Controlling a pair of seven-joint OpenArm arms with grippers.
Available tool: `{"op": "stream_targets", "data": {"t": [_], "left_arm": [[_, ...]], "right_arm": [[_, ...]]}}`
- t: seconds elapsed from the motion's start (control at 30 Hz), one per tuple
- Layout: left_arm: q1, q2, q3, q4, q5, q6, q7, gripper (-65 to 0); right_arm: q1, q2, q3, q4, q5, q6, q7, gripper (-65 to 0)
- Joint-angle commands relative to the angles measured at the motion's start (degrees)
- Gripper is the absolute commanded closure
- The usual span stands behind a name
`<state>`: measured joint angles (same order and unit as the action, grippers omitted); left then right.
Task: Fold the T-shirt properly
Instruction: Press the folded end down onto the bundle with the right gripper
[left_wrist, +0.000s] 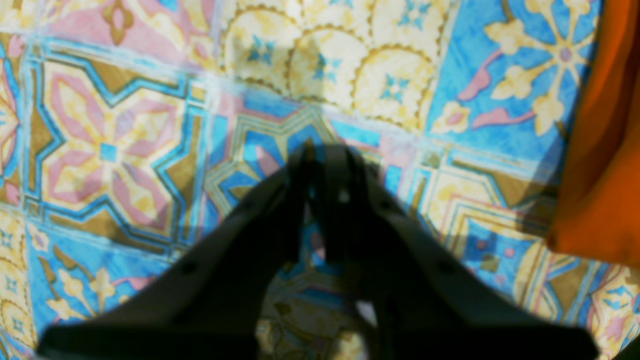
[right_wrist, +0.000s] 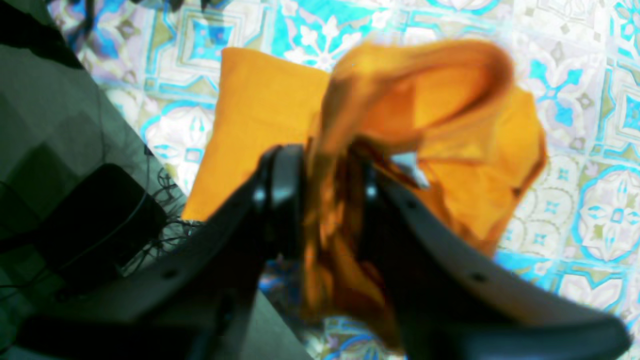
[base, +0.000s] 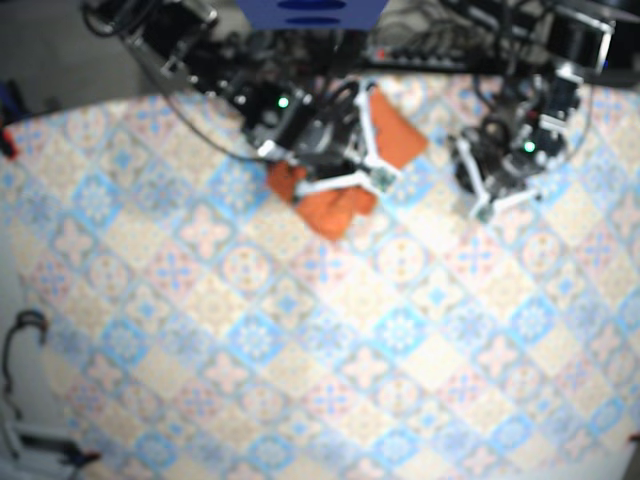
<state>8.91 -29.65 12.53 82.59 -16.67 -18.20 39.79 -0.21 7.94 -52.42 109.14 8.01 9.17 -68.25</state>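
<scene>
Where the left wrist camera looks down, the left gripper (left_wrist: 324, 155) has its fingers pressed together with nothing between them, hanging over the tiled cloth (left_wrist: 125, 150). The shirt (left_wrist: 600, 125) shows only as an orange edge at the far right, apart from the fingers.

From the right wrist, the right gripper (right_wrist: 327, 170) pinches a bunched fold of the shirt (right_wrist: 260, 115). The pinched part arches up in a loop, while a flat part lies on the cloth beyond. The table edge and a dark box with cables (right_wrist: 95, 220) show at the left.

From the base view, the shirt (base: 340, 210) lies near the table's far edge, around the middle. The right gripper (base: 375, 175) is over it. The left gripper (base: 482, 205) is off to the side, clear of it.
</scene>
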Motion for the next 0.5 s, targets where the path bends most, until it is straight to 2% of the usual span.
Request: {"op": "stream_targets", "data": {"t": [0.0,0.3,0.37,0.47], "left_arm": [[-0.6,-0.8,-0.3,0.4,0.3,0.5,-0.4,-7.5],[-0.6,-0.8,-0.3,0.4,0.4,0.5,-0.4,-7.5],[-0.6,-0.7,-0.3,0.4,0.4,0.5,-0.4,-7.5],[-0.6,-0.7,-0.2,0.4,0.4,0.5,-0.4,-7.5]], "right_arm": [[0.6,-0.4,0.1,1.3,0.3,0.1,1.0,-16.9],[0.8,-0.7,0.2,1.5,0.2,0.1,1.6,-16.9],[0.8,-1.8,0.4,1.5,0.1,0.1,1.7,-16.9],[0.8,-2.7,1.8,1.4,-3.6,0.1,1.7,-17.0]]}}
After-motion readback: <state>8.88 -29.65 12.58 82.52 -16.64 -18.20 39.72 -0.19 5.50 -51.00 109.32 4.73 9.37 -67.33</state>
